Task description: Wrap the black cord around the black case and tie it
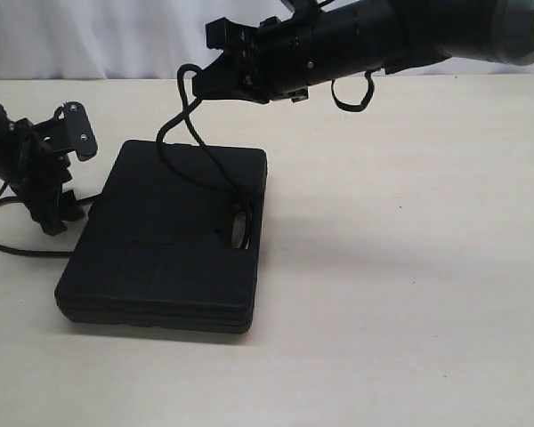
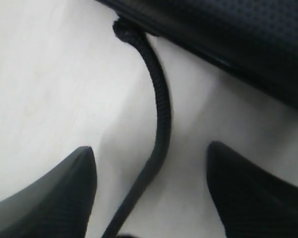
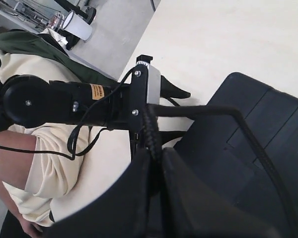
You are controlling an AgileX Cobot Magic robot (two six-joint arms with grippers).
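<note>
The black case [image 1: 160,240] lies flat on the table, its handle cut-out toward the right edge. The black cord [image 1: 192,133] rises from a tangle by the cut-out up to my right gripper [image 1: 198,83], which is shut on it above the case's far edge. In the right wrist view the braided cord [image 3: 150,130] is pinched between the jaws, with the case [image 3: 248,129] beyond. My left gripper [image 1: 58,212] stands open at the case's left side. In the left wrist view another stretch of cord [image 2: 161,114] runs from its free end beside the case [image 2: 228,34] and between the spread fingers, untouched.
A thin black cable [image 1: 9,238] curls on the table left of the case. A white backdrop [image 1: 89,36] closes off the far side. The right wrist view shows a person in a cream top [image 3: 54,173] and a white cup [image 3: 77,25] beyond the left arm.
</note>
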